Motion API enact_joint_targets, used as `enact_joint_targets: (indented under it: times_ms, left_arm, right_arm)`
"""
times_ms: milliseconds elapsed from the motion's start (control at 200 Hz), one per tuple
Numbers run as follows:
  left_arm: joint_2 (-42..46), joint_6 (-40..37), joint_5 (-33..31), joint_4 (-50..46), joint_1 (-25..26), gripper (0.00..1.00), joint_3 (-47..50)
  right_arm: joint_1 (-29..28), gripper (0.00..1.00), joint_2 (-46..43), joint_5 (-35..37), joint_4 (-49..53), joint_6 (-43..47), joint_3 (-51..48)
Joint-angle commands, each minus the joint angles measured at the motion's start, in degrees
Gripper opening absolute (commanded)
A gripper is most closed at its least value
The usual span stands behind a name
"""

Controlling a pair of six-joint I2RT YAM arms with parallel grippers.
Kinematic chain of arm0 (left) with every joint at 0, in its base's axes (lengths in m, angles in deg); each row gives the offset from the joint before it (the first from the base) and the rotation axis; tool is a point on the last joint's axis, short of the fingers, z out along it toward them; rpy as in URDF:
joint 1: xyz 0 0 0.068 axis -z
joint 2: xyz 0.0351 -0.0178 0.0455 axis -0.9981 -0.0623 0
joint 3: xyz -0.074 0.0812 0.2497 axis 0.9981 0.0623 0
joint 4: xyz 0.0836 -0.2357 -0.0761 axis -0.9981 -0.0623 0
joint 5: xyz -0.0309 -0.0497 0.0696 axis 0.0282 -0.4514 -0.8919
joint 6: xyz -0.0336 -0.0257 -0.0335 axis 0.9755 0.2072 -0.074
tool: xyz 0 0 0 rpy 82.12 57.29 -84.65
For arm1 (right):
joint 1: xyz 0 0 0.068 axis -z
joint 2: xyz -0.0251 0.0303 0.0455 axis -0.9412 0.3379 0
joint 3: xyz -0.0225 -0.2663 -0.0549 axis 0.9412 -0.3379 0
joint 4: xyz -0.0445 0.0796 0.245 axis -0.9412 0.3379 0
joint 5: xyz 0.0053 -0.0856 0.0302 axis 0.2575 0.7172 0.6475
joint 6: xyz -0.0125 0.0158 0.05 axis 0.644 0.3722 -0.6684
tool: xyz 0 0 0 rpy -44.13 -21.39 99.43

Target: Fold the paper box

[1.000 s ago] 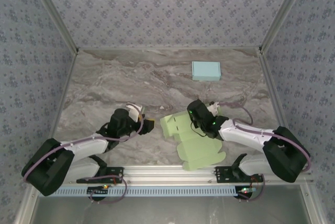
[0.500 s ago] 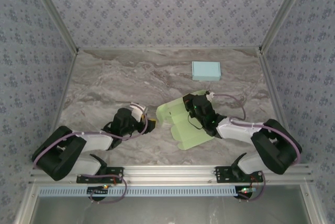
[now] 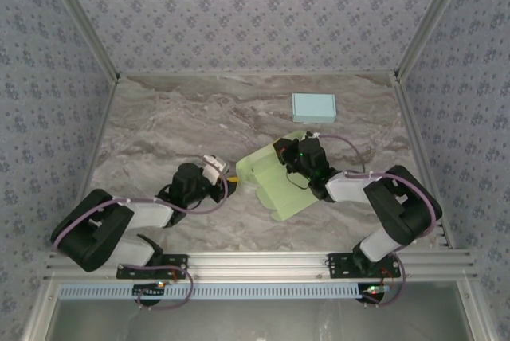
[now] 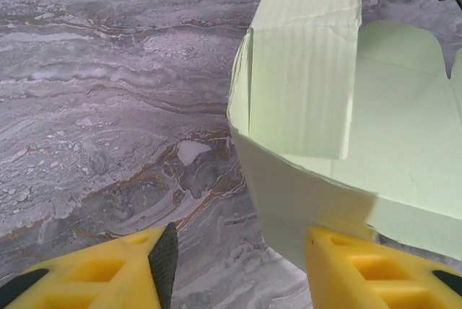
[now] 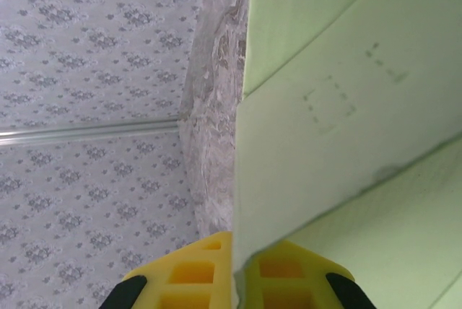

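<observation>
Two arms meet over the grey marble-patterned table (image 3: pixel 159 126), and between them, a little right of centre, sits the paper box (image 3: pixel 279 191). It is a pale green corrugated-card blank, partly raised, with one side wall and a corner standing up at its left end while its broad panels lie flat toward the right. It looks very light and fairly stiff along the flutes, but thin enough to buckle, crease in the wrong place or slide on the smooth stone if pushed. My judgement is that it is best taken by a panel edge close to a scored fold, never across the middle of a flap, with one tool steadying it while the other bends. Well beyond it, a little right of centre, rests a small light blue box (image 3: pixel 313 107), already closed and apart from everything else. From its own camera the right gripper (image 5: pixel 234 274) has its yellow fingers pinched together on the thin edge of a green panel, holding that flap upright. The left gripper (image 4: pixel 238 269) stands roughly half open at the left corner of the blank. The curved lower wall dips between its fingers (image 4: pixel 361 269) and seems to touch the right-hand one, while the other is clear of the card, so nothing is clamped there yet
</observation>
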Motion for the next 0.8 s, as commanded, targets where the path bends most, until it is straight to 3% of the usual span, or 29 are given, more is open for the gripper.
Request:
enact_joint_targets:
  times_ms: [0,370,510,590,795]
  left_arm:
    - [-3.0,-0.8,2.6,3.1,0.2,0.42,-3.4]
    - [-10.1,1.1,9.2,9.3,2.1,0.33,-7.1]
    - [-11.8,1.3,10.1,11.7,4.5,0.34,-7.3]
    - [-12.4,1.9,8.3,10.3,5.3,0.36,-8.2]
    - [-13.9,3.7,-4.8,4.4,8.3,0.41,-11.5]
  right_arm:
    - [0.4,0.00,1.4,-3.1,-2.2,0.5,1.5]
    - [0.2,0.00,2.2,-2.0,-4.5,-0.9,-1.0]
    - [0.2,0.00,2.2,-1.6,-4.4,-1.2,-1.7]
    - [0.1,0.00,1.6,-0.9,-4.4,-1.3,-2.4]
    - [-1.1,0.00,0.5,0.9,-2.5,-0.7,-2.6]
